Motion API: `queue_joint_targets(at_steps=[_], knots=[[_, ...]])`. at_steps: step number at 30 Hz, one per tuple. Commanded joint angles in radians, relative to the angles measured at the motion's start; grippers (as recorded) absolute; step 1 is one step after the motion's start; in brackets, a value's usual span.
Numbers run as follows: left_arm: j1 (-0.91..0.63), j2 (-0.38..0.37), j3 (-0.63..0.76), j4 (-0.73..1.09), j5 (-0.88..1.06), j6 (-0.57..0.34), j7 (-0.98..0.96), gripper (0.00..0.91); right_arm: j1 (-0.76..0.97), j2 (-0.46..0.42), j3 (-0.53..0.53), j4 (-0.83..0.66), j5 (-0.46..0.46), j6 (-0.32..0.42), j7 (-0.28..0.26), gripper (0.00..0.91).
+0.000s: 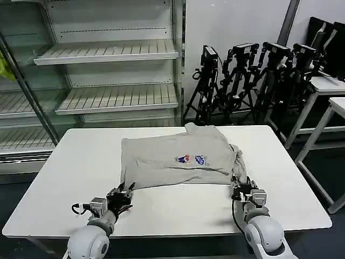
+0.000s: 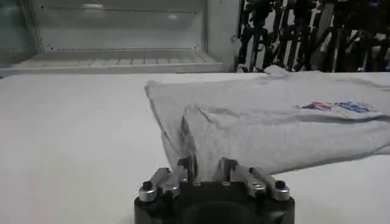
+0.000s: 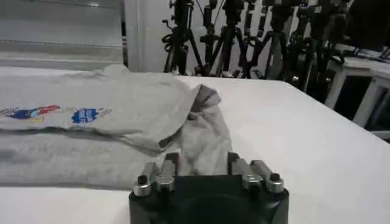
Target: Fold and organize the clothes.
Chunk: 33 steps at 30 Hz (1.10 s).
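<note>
One grey shirt (image 1: 178, 157) lies partly folded on the white table (image 1: 75, 162), the left gripper (image 1: 121, 194) and right gripper (image 1: 243, 190) at its near corners.

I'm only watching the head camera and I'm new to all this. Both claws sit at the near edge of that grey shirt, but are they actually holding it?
Observer: The left gripper has its fingers either side of the shirt hem, with cloth between them.
Operator: And the right one?
Observer: The right gripper likewise straddles a bunched sleeve.
Operator: So is either one clamped tight?
Observer: I cannot tell. Neither wrist view settles it for either gripper.
</note>
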Motion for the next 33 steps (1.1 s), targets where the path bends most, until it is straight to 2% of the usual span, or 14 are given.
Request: queue_joint_targets(at_steps=[1, 6, 15, 28, 29, 30, 31, 33], knots=[[0.036, -0.001, -0.004, -0.051, -0.013, -0.002, 0.000, 0.010, -0.006, 0.003, -0.002, -0.002, 0.017, -0.010, 0.001, 0.000], [0.080, -0.005, -0.019, -0.099, -0.010, -0.003, 0.000, 0.010, -0.052, -0.017, 0.014, 0.063, 0.017, -0.010, 0.002, 0.000], [0.239, -0.014, -0.056, -0.241, -0.005, -0.007, 0.002, 0.010, -0.261, -0.070, 0.095, 0.266, 0.017, -0.010, 0.001, 0.000], [0.452, -0.033, -0.075, -0.390, 0.028, -0.020, -0.003, 0.010, -0.516, -0.094, 0.177, 0.456, 0.000, -0.012, 0.019, 0.000], [0.458, -0.034, -0.073, -0.394, 0.029, -0.019, -0.003, 0.010, -0.516, -0.094, 0.177, 0.456, -0.003, -0.015, 0.020, 0.030], [0.459, -0.034, -0.072, -0.398, 0.030, -0.017, -0.003, 0.010, -0.512, -0.098, 0.178, 0.449, -0.006, -0.023, 0.020, 0.514], [0.457, -0.035, -0.071, -0.398, 0.030, -0.014, -0.003, 0.010, -0.507, -0.105, 0.179, 0.443, -0.007, -0.031, 0.020, 0.907], [0.449, -0.033, -0.068, -0.396, 0.032, -0.012, -0.003, 0.020, -0.496, -0.120, 0.187, 0.415, -0.013, -0.036, 0.018, 0.907]])
